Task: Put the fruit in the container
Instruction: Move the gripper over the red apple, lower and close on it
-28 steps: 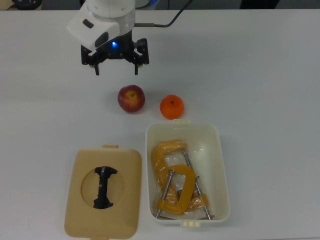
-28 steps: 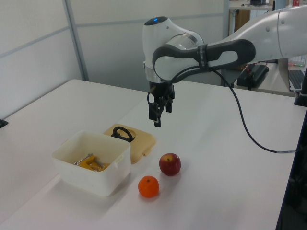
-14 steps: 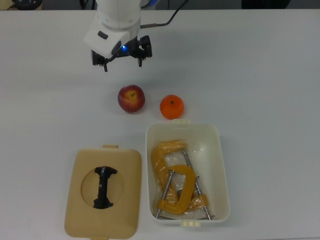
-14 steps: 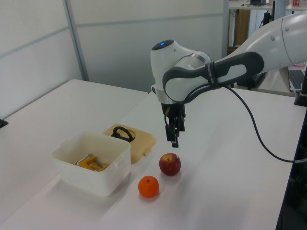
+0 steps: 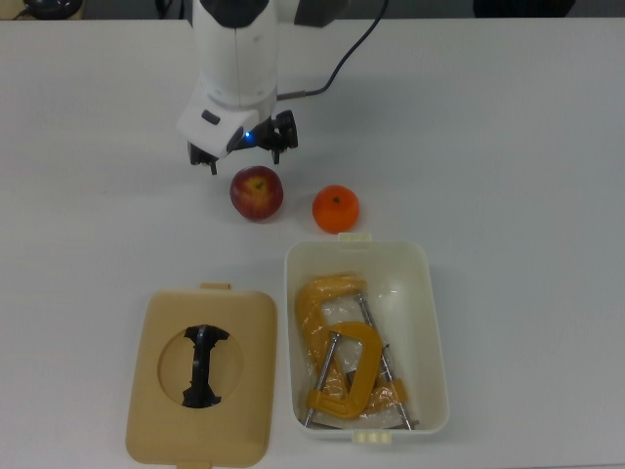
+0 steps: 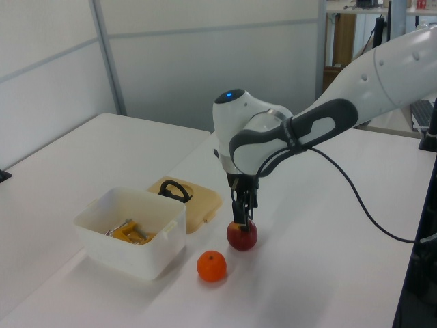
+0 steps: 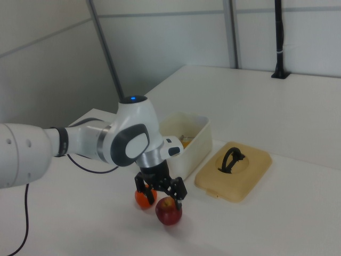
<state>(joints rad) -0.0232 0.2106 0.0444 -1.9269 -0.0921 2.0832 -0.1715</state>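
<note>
I have the gripper (image 7: 160, 194) open and empty, straddling the top of the apple (image 5: 257, 192) directly beneath it.

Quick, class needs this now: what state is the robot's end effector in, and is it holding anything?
End effector: open, fingers spread just above the apple, holding nothing; the apple rests on the table.

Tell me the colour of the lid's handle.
Black; the handle on the tan lid shows best in the top view.
</note>
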